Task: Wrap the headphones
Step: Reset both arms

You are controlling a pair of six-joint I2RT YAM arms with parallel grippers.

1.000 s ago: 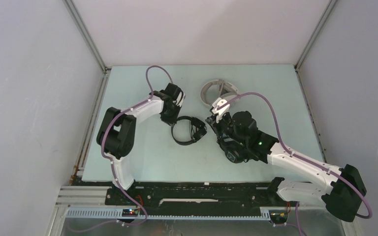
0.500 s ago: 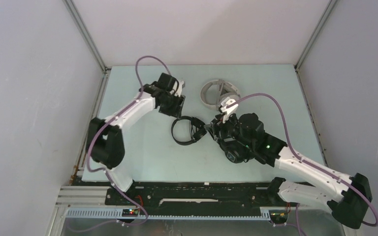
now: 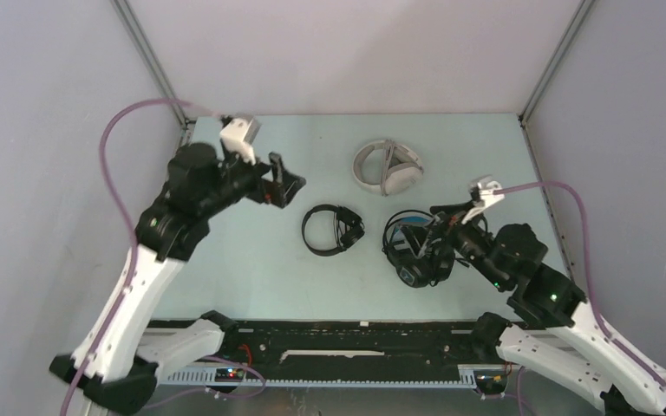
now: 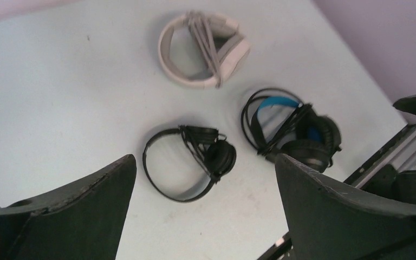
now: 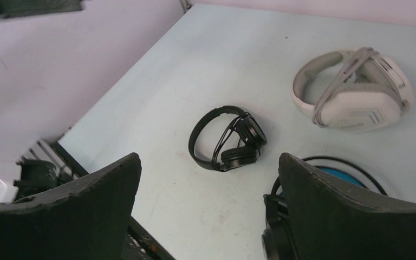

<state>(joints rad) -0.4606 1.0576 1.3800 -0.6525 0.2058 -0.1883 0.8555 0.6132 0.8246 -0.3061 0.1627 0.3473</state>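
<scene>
If you start at the near edge of the table (image 3: 251,286), the first thing you meet is the big black headphones (image 3: 416,258) with the blue inside. They lie on the right side, and their cable (image 4: 245,120) is wound across the middle. The right gripper (image 5: 208,161) hangs well above and beside them. Its two fingers are spread wide apart and nothing is between them.

A little further in, near the middle of the table, lie the small black headphones (image 3: 333,230). Their thin cable (image 4: 195,142) looks wound across the band next to the ear cups. No gripper touches them.

The left gripper (image 4: 204,160) is up in the air over the left side, well apart from all three pairs. Its fingers are spread wide too, and it holds nothing.

Furthest away, near the back, lie the white-grey headphones (image 3: 388,167), with their grey cable (image 4: 203,35) wound across the middle.

I think the big black pair is heavy and stiff, with soft squashy ear pads, so the hard band or the cup shell is the best place to take hold. The small pair looks light and may slide on the smooth table when pushed. A cable is thin and floppy and wants to spring open, so it should be pinched near its end and pulled gently, never yanked at the plug.
</scene>
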